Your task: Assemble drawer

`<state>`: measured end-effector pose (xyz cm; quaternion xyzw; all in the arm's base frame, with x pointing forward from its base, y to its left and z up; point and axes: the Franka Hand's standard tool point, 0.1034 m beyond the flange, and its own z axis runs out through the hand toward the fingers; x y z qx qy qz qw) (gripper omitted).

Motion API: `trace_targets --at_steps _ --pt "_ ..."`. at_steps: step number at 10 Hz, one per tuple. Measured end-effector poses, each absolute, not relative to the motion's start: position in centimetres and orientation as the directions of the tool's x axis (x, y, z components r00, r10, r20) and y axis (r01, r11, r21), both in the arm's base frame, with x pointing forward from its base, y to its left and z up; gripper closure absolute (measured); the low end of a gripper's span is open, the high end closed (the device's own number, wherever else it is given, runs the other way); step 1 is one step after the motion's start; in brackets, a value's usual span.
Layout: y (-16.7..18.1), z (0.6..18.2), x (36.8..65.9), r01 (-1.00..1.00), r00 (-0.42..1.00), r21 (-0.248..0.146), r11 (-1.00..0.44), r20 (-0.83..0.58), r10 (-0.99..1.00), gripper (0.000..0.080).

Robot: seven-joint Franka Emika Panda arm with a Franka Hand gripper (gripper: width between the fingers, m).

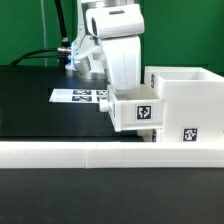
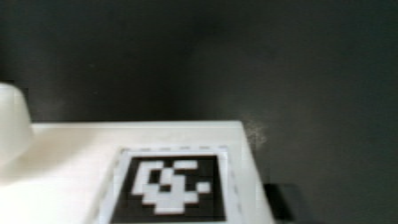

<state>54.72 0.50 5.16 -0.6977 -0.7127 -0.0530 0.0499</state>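
Note:
The large white drawer housing [image 1: 188, 100] stands at the exterior view's right, with a tag low on its front. A small white tray [image 1: 137, 110] with a tag on its face sits against the housing's left side. My gripper [image 1: 128, 92] comes straight down onto this tray, and its fingertips are hidden behind the tray wall. In the wrist view the tray's tagged face [image 2: 169, 180] fills the lower part. A rounded white part [image 2: 9, 125] shows beside it. The second tray is partly in view below the first.
The long low white rail [image 1: 90, 153] runs across the front of the black table. The marker board [image 1: 78, 96] lies flat behind the tray, at the exterior view's left. Cables trail behind the arm.

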Motion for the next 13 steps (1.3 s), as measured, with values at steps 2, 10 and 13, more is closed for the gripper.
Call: trace_targets --at_steps 2,10,13 --pt "0.5 5.1 54.7 1.000 -0.022 0.006 0.021 0.145 0.989 0.0363" --pt "-1.1 10.1 56.1 1.000 0.013 -0.023 -0.011 0.105 0.994 0.0151" --pt "-2.4 10.4 56.4 1.000 0.011 -0.028 -0.008 0.106 0.994 0.0151"
